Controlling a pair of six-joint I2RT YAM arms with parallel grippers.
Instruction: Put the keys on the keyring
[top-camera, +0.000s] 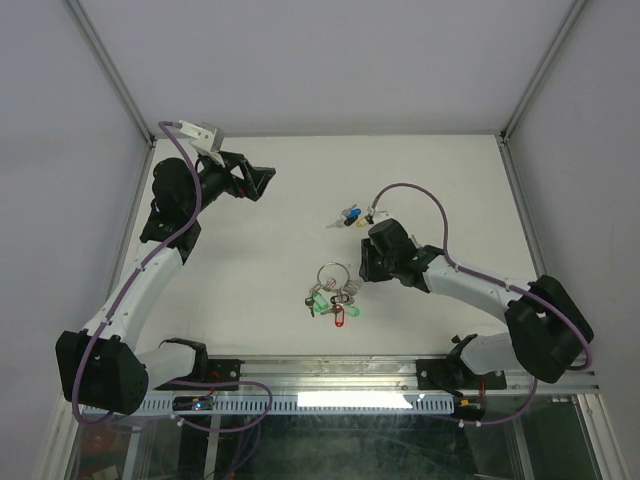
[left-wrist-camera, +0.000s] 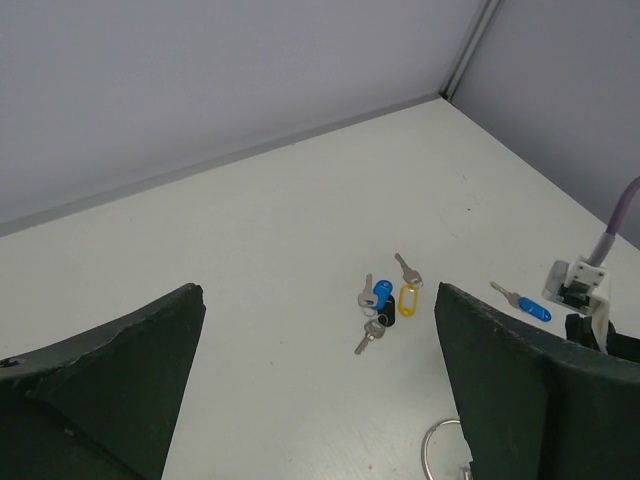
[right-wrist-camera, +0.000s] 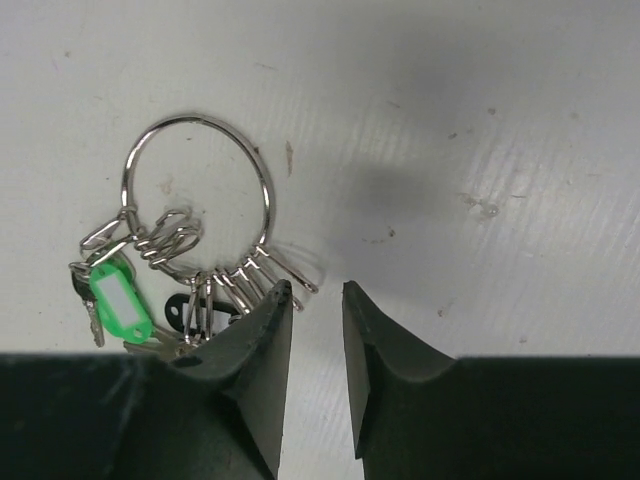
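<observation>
The keys (top-camera: 350, 216) lie in a small cluster at mid-table. In the left wrist view the cluster (left-wrist-camera: 385, 298) shows a yellow head (left-wrist-camera: 407, 299), a blue head and silver blades. The keyring (right-wrist-camera: 195, 180) is a thin silver ring with a green tag (right-wrist-camera: 118, 300), small rings and dark keys. It lies nearer the front (top-camera: 332, 272), with its bunch below it. My right gripper (right-wrist-camera: 318, 290) hovers just right of the ring, jaws narrowly apart and empty; it also shows in the top view (top-camera: 362, 265). My left gripper (left-wrist-camera: 315, 290) is wide open and empty, raised at far left (top-camera: 262, 180).
A separate small blue-headed key (left-wrist-camera: 532, 308) lies right of the cluster, beside the right wrist's white camera (left-wrist-camera: 580, 283). Grey walls and frame posts bound the white table (top-camera: 250, 260) at the back and sides.
</observation>
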